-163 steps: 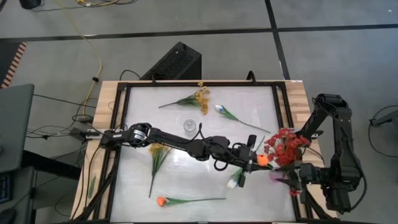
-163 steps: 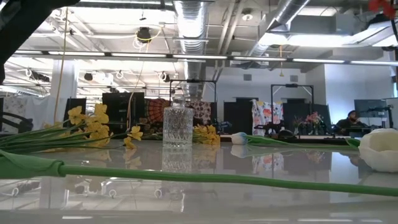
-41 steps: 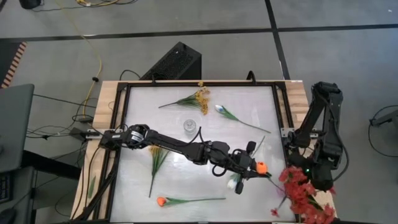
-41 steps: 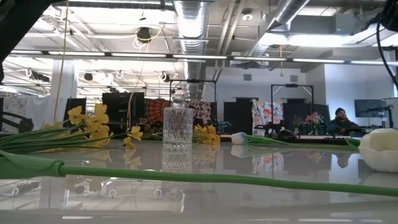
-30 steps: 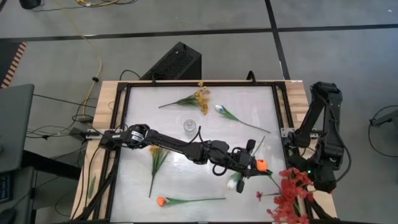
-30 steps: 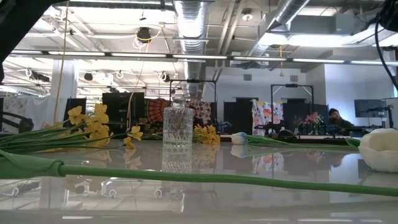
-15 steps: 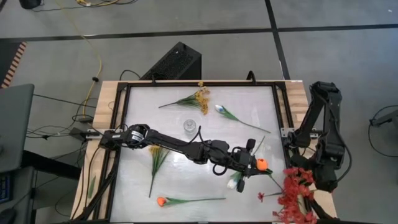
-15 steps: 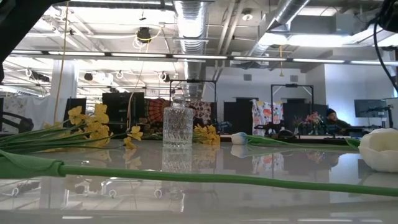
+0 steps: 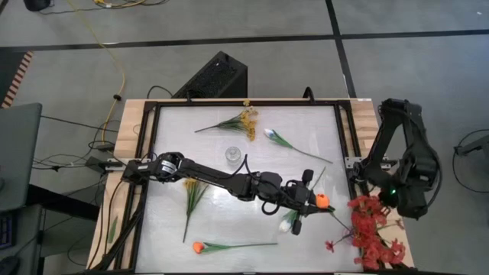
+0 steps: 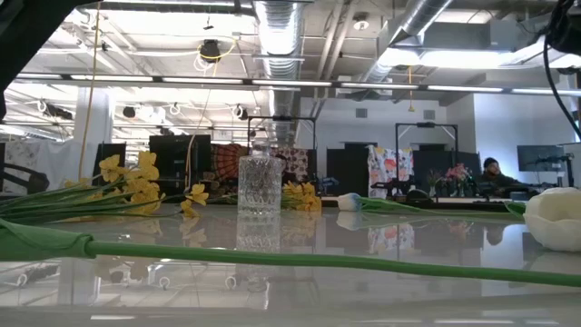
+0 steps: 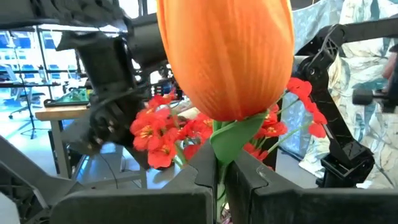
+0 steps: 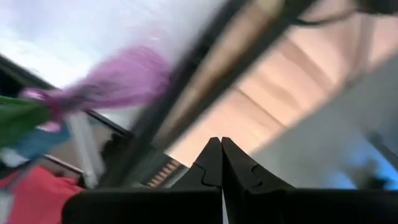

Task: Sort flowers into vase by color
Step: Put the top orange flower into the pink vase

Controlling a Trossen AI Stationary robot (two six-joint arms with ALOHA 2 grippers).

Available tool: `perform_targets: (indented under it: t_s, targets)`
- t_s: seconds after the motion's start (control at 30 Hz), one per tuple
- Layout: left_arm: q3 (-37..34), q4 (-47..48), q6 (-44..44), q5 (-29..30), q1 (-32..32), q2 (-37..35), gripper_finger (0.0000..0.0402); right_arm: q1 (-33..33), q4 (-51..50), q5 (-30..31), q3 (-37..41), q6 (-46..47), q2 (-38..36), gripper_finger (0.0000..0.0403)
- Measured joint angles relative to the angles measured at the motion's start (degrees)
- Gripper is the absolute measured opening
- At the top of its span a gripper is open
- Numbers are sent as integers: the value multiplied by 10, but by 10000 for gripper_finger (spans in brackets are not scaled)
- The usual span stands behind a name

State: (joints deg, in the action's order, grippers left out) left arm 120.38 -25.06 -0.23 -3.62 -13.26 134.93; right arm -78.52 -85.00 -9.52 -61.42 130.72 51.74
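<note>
**Overhead, a glossy white table in an open workshop**

Overhead, the white tabletop [image 9: 244,160] shines inside a dark frame on a wooden bench, standing on grey concrete crossed by dark floor lines. A black box [image 9: 214,76] sits on the floor behind the bench, and a yellow cable [image 9: 114,61] trails past it.

From table height, the surface mirrors the glass vase [image 10: 260,182] and the ceiling lights. Beyond lie silver ducts [image 10: 281,27], strip lights, racks of patterned cloth [image 10: 386,173] and a person [image 10: 495,173] far off at a desk.

The left gripper [image 9: 312,202] reaches out over the table's right half, its fingers pinched on the stem of an orange tulip [image 9: 323,202]; in its wrist view the bud [image 11: 227,56] fills the frame above the closed fingers. The right gripper [image 12: 221,158] is closed too and hangs by the table's right edge near the red spray [image 9: 370,233]; what it holds I cannot tell.

Loose flowers lie about: a yellow spray [image 9: 237,121] near the far edge, another yellow spray [image 9: 192,191] at the left under the arm, a second orange tulip [image 9: 200,247] at the near edge, a white tulip [image 9: 269,134] right of the vase, and a white bud [image 9: 286,224] just below the left gripper. The vase stands upright at the centre.
</note>
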Motion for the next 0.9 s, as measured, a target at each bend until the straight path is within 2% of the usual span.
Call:
perform_targets:
  t_s: [0.17, 0.23, 0.3, 0.43, 0.73, 0.9]
  targets:
    - [0, 0, 0, 0, 0, 0, 0, 12, -15, -155, -9, 0, 2, 20]
    - [0, 1, 0, 0, 0, 0, 0, 15, 23, -179, -9, 0, 4, 20]
    - [0, 1, 4, 0, 0, 0, 0, 18, 78, -159, -9, 0, 5, 20]
    - [0, 1, 6, -2, 0, 0, 0, 18, 161, -72, -9, -5, 18, 20]
    - [0, 2, 5, -7, 0, 0, 0, 12, 239, -20, -9, -37, 89, 20]
    - [0, 2, -4, -7, 0, 0, 0, 12, 266, 79, -9, -70, 108, 20]
